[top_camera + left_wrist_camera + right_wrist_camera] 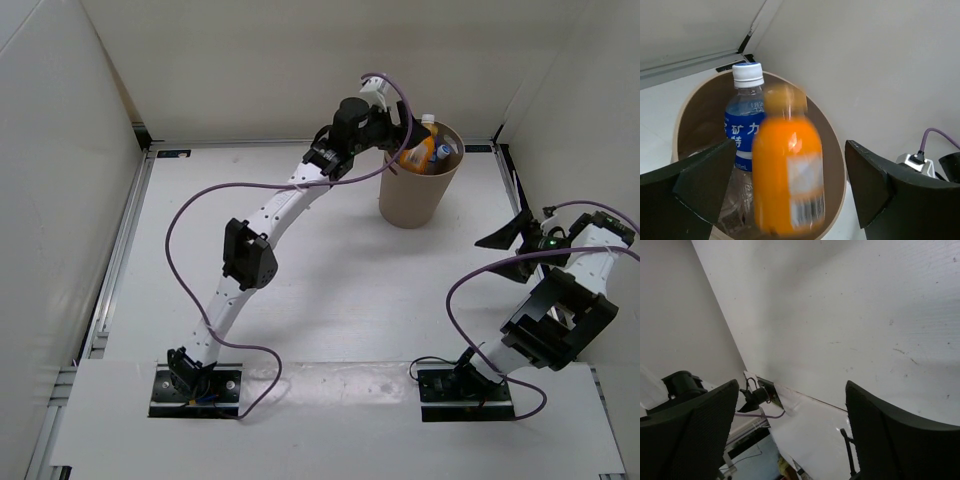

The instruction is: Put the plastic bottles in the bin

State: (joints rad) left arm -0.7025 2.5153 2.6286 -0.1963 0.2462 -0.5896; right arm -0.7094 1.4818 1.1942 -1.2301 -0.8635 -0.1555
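The tan bin [412,203] stands at the back of the table, right of centre. My left gripper [403,137] hangs over its mouth, open. In the left wrist view an orange plastic bottle [787,170] shows blurred between the spread fingers [705,180], touching neither, above the bin's rim [687,107]. A blue-labelled bottle [743,125] with a white cap stands inside the bin, and a clear bottle [737,200] lies lower down in it. My right gripper [505,253] is at the right side of the table, open, with nothing between its fingers [700,425].
White walls close in the table at the back and on both sides. Purple cables [180,225] loop off both arms. A metal rail [120,250] runs along the left edge. The right arm is folded near the right wall [600,200].
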